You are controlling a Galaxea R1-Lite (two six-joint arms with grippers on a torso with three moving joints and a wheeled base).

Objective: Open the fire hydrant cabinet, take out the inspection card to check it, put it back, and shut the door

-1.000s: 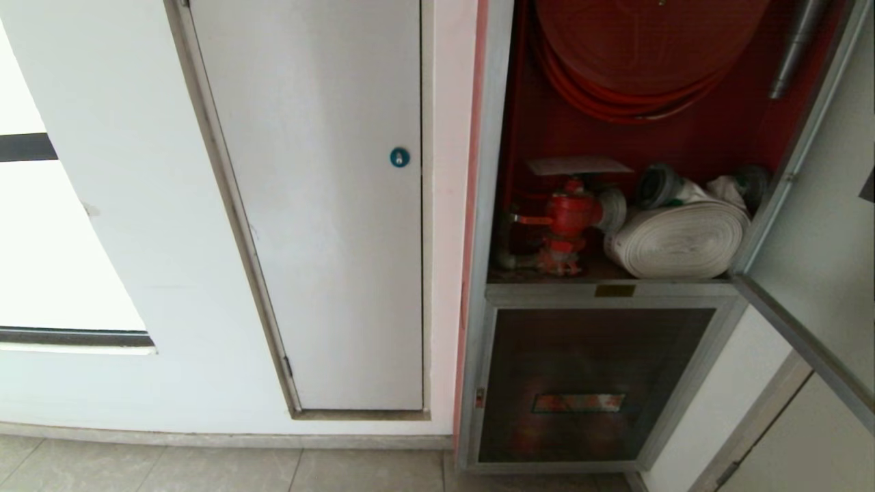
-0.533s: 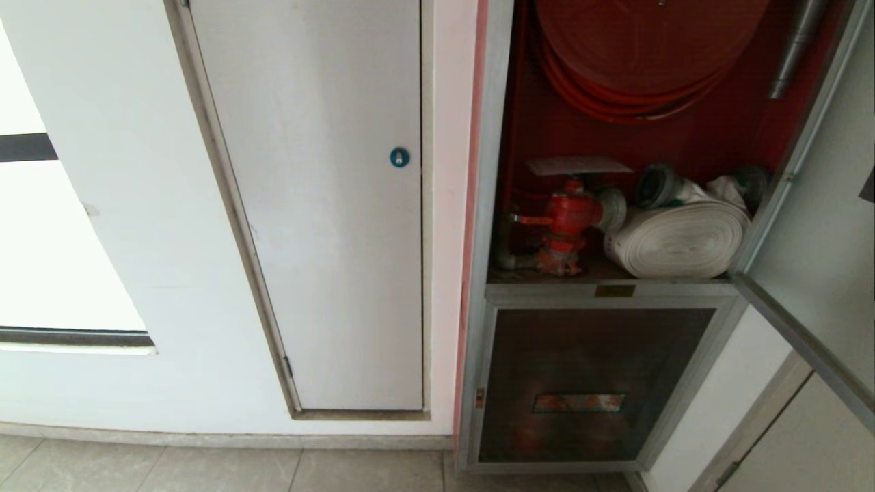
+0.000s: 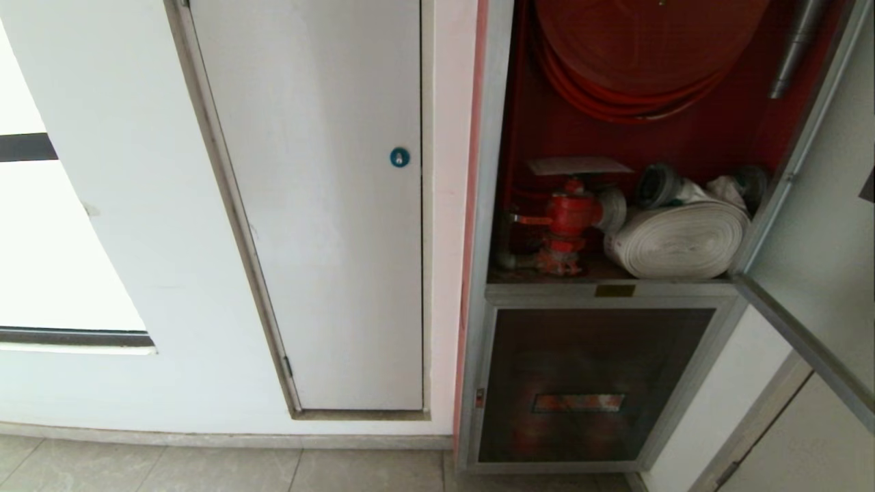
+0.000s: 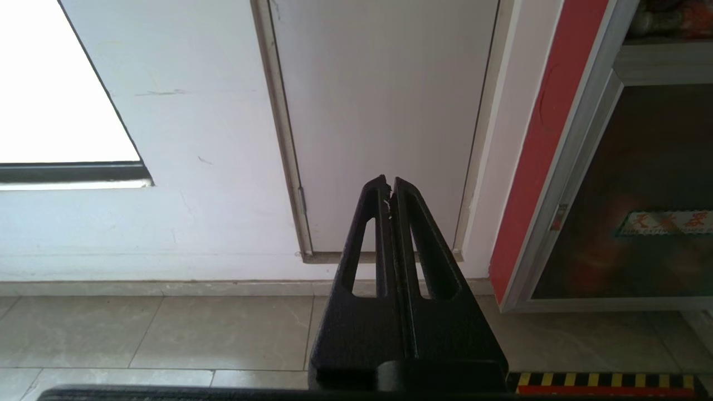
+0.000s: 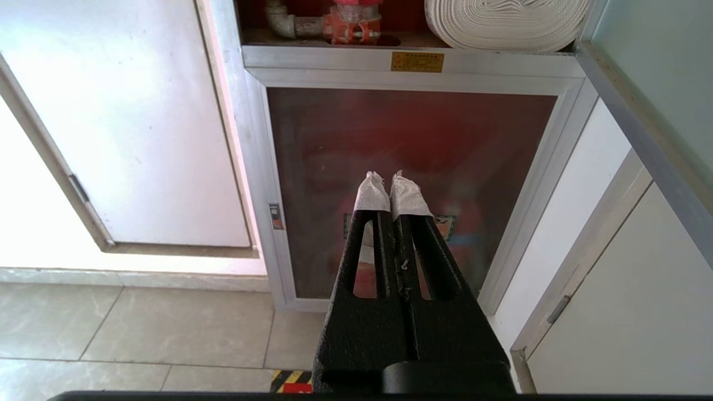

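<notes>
Hanging low before the fire hydrant cabinet [image 3: 489,205], the right gripper [image 5: 390,186] has its taped fingers pressed together on nothing, aimed at the cabinet's lower glass panel [image 5: 412,161]. The left gripper [image 4: 390,186], fingers likewise closed and empty, points at the plain white door [image 4: 384,100] beside the cabinet. Farther in, the door [image 3: 813,205] stands swung open at the cabinet's right edge. Inside the cabinet, the inspection card [image 3: 577,165] lies flat atop the red valve [image 3: 571,215], beside the rolled white hose [image 3: 677,239]. Risk from here, as I judge it: a closed-fingered reach could knock the loosely perched card down behind the valve, or an arm could clip the projecting door.
</notes>
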